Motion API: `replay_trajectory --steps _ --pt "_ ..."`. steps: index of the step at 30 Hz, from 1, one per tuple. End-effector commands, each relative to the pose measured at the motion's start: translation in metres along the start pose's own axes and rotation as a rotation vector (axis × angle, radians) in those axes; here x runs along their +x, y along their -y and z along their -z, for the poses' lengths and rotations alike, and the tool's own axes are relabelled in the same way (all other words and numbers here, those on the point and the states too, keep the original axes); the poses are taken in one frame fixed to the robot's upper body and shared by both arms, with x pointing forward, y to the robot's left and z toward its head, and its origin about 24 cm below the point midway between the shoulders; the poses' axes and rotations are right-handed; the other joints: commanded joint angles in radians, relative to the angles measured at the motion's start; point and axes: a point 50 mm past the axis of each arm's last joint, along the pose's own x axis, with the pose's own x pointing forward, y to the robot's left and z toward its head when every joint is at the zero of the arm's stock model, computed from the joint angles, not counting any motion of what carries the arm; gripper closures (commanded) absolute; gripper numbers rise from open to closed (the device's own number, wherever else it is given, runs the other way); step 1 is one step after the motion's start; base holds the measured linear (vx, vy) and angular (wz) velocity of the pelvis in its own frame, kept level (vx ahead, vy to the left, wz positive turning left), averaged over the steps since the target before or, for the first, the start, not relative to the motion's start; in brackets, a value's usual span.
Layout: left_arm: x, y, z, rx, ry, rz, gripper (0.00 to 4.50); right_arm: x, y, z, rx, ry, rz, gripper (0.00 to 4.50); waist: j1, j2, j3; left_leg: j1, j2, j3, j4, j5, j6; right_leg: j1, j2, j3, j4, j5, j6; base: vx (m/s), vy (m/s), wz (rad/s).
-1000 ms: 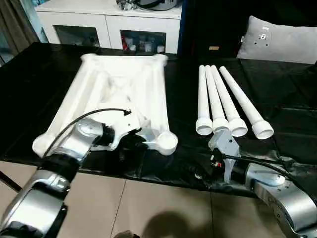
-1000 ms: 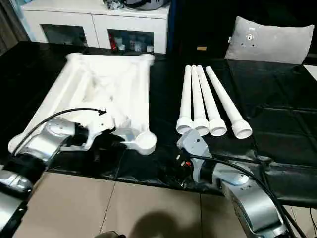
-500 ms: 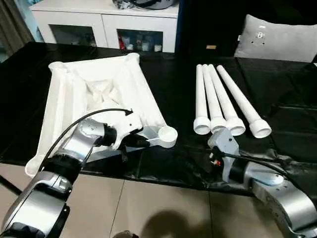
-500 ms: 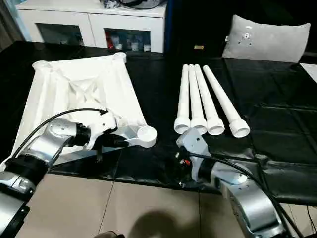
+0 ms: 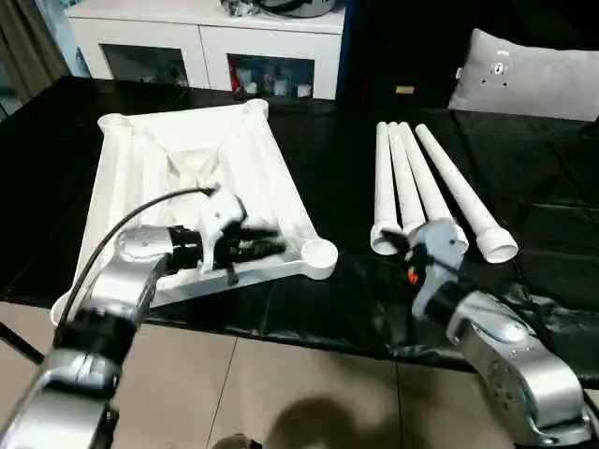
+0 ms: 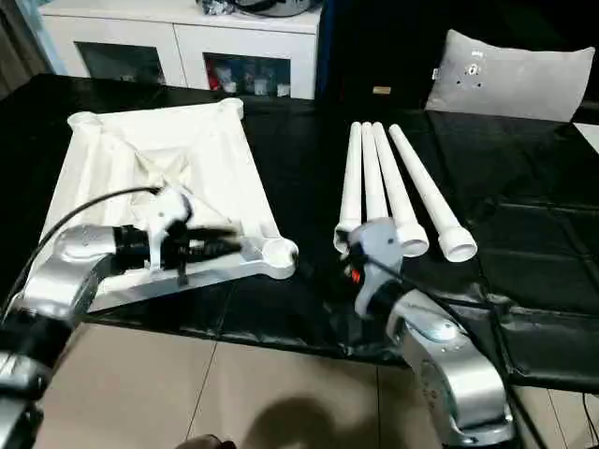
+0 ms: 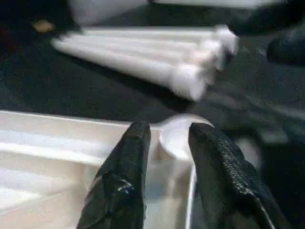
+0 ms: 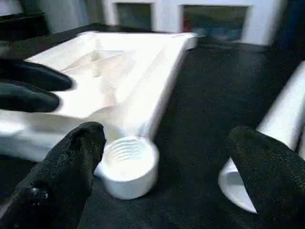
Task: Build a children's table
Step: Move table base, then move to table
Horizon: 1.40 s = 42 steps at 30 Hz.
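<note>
Could snag the tabletop [image 5: 187, 150] rim on the way off and drag or tip the whole piece, given how close the left tool [image 7: 169, 131] sits over it. Could also knock the legs [image 5: 426, 187] apart and set them rolling across the desk [image 5: 337, 159] if the right tool [image 8: 167, 138] swings in too wide.

Left tool: parted by a narrow gap, apparently clamping nothing, hovering over the upturned tabletop's near rim, aimed at the corner socket [image 8: 128, 164] just ahead.

Right tool: spread wide, empty, low over the desk, with that same socket just ahead on one side and the nearest leg's flared end [image 8: 238, 186] on the other.

Further out: four legs side by side, none fitted yet.
</note>
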Motion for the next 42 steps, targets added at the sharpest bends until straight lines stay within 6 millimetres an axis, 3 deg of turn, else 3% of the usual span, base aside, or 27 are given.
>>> replay_trajectory --steps 1,7,8,9,10,11,12,13,14,15,16,17,18,19,20,21,22,23,24,26,28,29,32,36,38,39,42 --pt "-0.002 -0.003 -0.011 0.000 0.048 -0.113 2.66 -0.002 0.007 -0.011 -0.030 0.049 0.079 0.00 0.000 0.008 -0.058 0.037 0.080 -0.030 -0.084 -0.227 -0.018 0.014 -0.093 0.043 -0.074 0.059 -0.233 0.000 0.000 0.00" --pt "-0.010 0.016 -0.007 -0.126 0.109 -0.454 2.66 -0.004 0.014 -0.006 0.011 -0.001 0.175 0.00 -0.005 0.010 -0.052 0.026 0.070 -0.028 -0.079 -0.232 -0.005 0.022 -0.098 0.052 -0.090 0.004 -0.205 0.000 0.000 0.00" --pt "-0.011 0.019 -0.006 -0.147 0.109 -0.468 2.66 -0.003 0.012 -0.004 0.007 -0.005 0.160 0.00 0.007 -0.001 -0.054 0.007 0.060 -0.023 -0.047 -0.184 0.073 0.038 -0.148 0.080 -0.117 -0.024 -0.208 0.000 0.000 0.00" --pt "-0.013 0.023 -0.004 -0.181 0.104 -0.484 2.66 -0.003 0.012 -0.001 0.022 -0.017 0.171 0.00 0.011 0.011 -0.061 0.049 0.073 0.005 -0.006 -0.199 0.022 0.001 -0.134 0.140 -0.134 -0.086 -0.184 0.000 0.000 0.00" --pt "-0.014 0.025 -0.003 -0.196 0.100 -0.496 2.66 -0.002 0.011 0.002 0.036 -0.027 0.184 0.00 0.023 -0.009 -0.058 0.038 0.065 0.002 0.011 -0.210 0.000 0.015 -0.136 0.169 -0.135 -0.127 -0.173 0.001 0.054 -0.36" --pt "-0.016 0.027 -0.001 -0.194 0.090 -0.510 2.66 -0.001 0.011 0.004 0.039 -0.031 0.196 0.00 0.046 -0.016 -0.050 -0.003 0.056 -0.020 0.038 -0.188 -0.012 0.044 -0.160 0.224 -0.151 -0.209 -0.148 0.001 0.054 -0.36" --pt "-0.017 0.028 0.000 -0.190 0.079 -0.519 2.66 0.000 0.011 0.004 0.033 -0.032 0.211 0.00 0.059 -0.015 -0.048 -0.013 0.057 -0.030 0.055 -0.183 -0.006 0.039 -0.173 0.247 -0.159 -0.247 -0.134 0.018 0.105 -0.67" --pt "-0.018 0.028 0.001 -0.190 0.077 -0.521 2.66 0.000 0.012 0.004 0.032 -0.033 0.214 0.00 0.073 -0.010 -0.050 -0.034 0.045 -0.068 0.081 -0.170 0.007 0.047 -0.158 0.294 -0.157 -0.268 -0.114 0.015 0.168 -0.72" --pt "-0.021 0.028 0.001 -0.163 0.054 -0.549 2.66 0.001 0.012 0.004 0.005 -0.022 0.232 0.00 0.077 -0.002 -0.052 -0.026 0.040 -0.072 0.065 -0.155 0.004 0.039 -0.126 0.292 -0.153 -0.255 -0.107 0.015 0.168 -0.72" --pt "-0.023 0.028 0.001 -0.147 0.035 -0.574 2.66 0.002 0.012 0.003 -0.014 -0.016 0.245 0.00 0.074 0.009 -0.056 0.022 0.036 -0.051 0.011 -0.156 0.006 -0.003 -0.035 0.253 -0.129 -0.195 -0.076 0.014 0.242 -0.66" --pt "-0.024 0.029 0.000 -0.141 0.033 -0.593 2.66 0.003 0.010 0.001 -0.006 0.002 0.223 0.00 0.057 0.018 -0.065 0.074 0.042 -0.032 -0.018 -0.151 0.026 -0.043 0.010 0.207 -0.093 -0.129 -0.045 -0.013 0.274 -0.54" --pt "-0.025 0.029 0.000 -0.140 0.032 -0.596 2.66 0.003 0.009 0.000 -0.004 0.006 0.219 0.00 0.004 0.035 -0.069 0.137 0.075 -0.029 -0.068 -0.167 0.090 -0.115 0.041 0.079 0.008 -0.114 -0.038 -0.013 0.274 -0.54" --pt "-0.026 0.030 -0.002 -0.137 0.024 -0.619 2.66 0.003 0.008 -0.002 -0.024 0.011 0.206 0.00 0.007 0.048 -0.069 0.120 0.091 -0.014 -0.092 -0.127 0.086 -0.119 0.037 0.029 0.058 -0.099 -0.029 -0.035 0.265 -0.49" --pt "-0.029 0.030 -0.003 -0.140 0.019 -0.648 2.66 0.005 0.006 -0.001 0.006 0.007 0.196 0.00 0.004 0.040 -0.059 0.046 0.103 -0.034 -0.125 0.012 0.103 -0.072 0.000 -0.038 0.085 0.019 -0.003 -0.035 0.233 -0.34" --pt "-0.030 0.031 -0.003 -0.138 0.019 -0.654 2.66 0.004 0.006 0.001 0.012 -0.001 0.202 0.00 -0.001 0.044 -0.062 0.067 0.104 -0.030 -0.114 0.035 0.102 -0.082 -0.010 -0.045 0.061 0.039 -0.005 -0.035 0.233 -0.34" --pt "-0.030 0.031 -0.003 -0.138 0.019 -0.655 2.66 0.004 0.006 0.001 0.014 -0.003 0.202 0.00 -0.011 0.021 -0.068 0.075 0.094 -0.022 -0.099 0.013 0.021 -0.068 -0.048 -0.026 0.008 0.116 -0.061 -0.034 0.170 -0.07" --pt "-0.032 0.031 -0.004 -0.135 0.017 -0.667 2.66 0.004 0.007 0.002 0.002 -0.008 0.229 0.00 -0.009 0.007 -0.073 0.069 0.083 -0.021 -0.083 -0.028 -0.025 -0.045 -0.079 -0.003 -0.027 0.158 -0.087 -0.036 0.122 0.04" --pt "-0.032 0.031 -0.004 -0.135 0.011 -0.675 2.66 0.004 0.009 0.004 -0.011 -0.022 0.266 0.00 0.004 0.010 -0.076 0.029 0.079 -0.036 -0.045 -0.090 -0.043 0.008 -0.181 0.055 -0.058 0.307 -0.230 -0.036 0.122 0.04" --pt "-0.032 0.031 -0.004 -0.135 0.011 -0.675 2.66 0.004 0.009 0.004 -0.008 -0.022 0.266 0.00 0.007 0.015 -0.073 0.028 0.089 -0.043 -0.044 -0.106 -0.024 0.008 -0.185 0.057 -0.064 0.316 -0.247 -0.046 0.086 0.01" --pt "-0.033 0.033 -0.003 -0.142 0.011 -0.676 2.66 0.003 0.007 0.007 0.037 -0.036 0.258 0.00 -0.003 0.022 -0.062 0.039 0.099 -0.038 -0.073 -0.221 -0.025 -0.009 -0.133 0.040 -0.067 0.180 -0.233 -0.048 0.052 0.06" --pt "-0.035 0.034 -0.001 -0.149 0.006 -0.701 2.66 0.002 0.000 0.008 0.034 -0.040 0.202 0.00 -0.013 0.019 -0.049 0.051 0.099 -0.036 -0.096 -0.382 -0.081 -0.019 -0.113 0.033 -0.074 -0.001 -0.203 -0.025 0.015 0.02" --pt "-0.036 0.035 0.000 -0.148 0.008 -0.710 2.66 0.002 -0.002 0.008 0.014 -0.034 0.181 0.00 -0.014 0.014 -0.038 0.065 0.093 -0.038 -0.096 -0.510 -0.141 -0.032 -0.125 0.044 -0.095 -0.154 -0.171 -0.050 0.030 0.04" --pt "-0.036 0.038 0.002 -0.153 0.014 -0.723 2.66 0.001 -0.005 0.009 0.003 -0.028 0.156 0.00 -0.011 0.008 -0.034 0.069 0.097 -0.058 -0.088 -0.538 -0.141 -0.030 -0.151 0.061 -0.117 -0.277 -0.138 -0.057 0.018 0.02" --pt "-0.030 0.045 0.000 -0.161 0.029 -0.696 2.66 0.000 -0.003 0.008 -0.013 -0.029 0.158 0.00 -0.014 0.002 -0.030 0.081 0.095 -0.055 -0.099 -0.601 -0.151 -0.026 -0.142 0.054 -0.114 -0.321 -0.113 0.000 0.000 0.00" --pt "-0.024 0.052 -0.001 -0.143 0.025 -0.653 2.66 0.000 0.000 0.006 -0.020 -0.032 0.156 0.00 -0.021 0.004 -0.017 0.102 0.089 -0.059 -0.098 -0.751 -0.142 -0.029 -0.133 0.041 -0.135 -0.482 -0.090 0.000 0.000 0.00" --pt "-0.022 0.054 -0.001 -0.134 0.022 -0.643 2.66 0.000 0.001 0.006 -0.023 -0.032 0.153 0.00 -0.031 -0.009 -0.016 0.111 0.084 -0.060 -0.096 -0.810 -0.122 -0.020 -0.122 0.024 -0.147 -0.559 -0.068 0.000 0.000 0.00" --pt "-0.018 0.059 0.001 -0.140 0.021 -0.629 2.66 -0.001 0.003 0.007 -0.036 -0.041 0.142 0.00 -0.064 0.005 -0.001 0.140 0.089 -0.055 -0.145 -0.967 -0.143 -0.010 -0.064 -0.028 -0.120 -0.451 -0.072 0.017 0.002 -0.01"
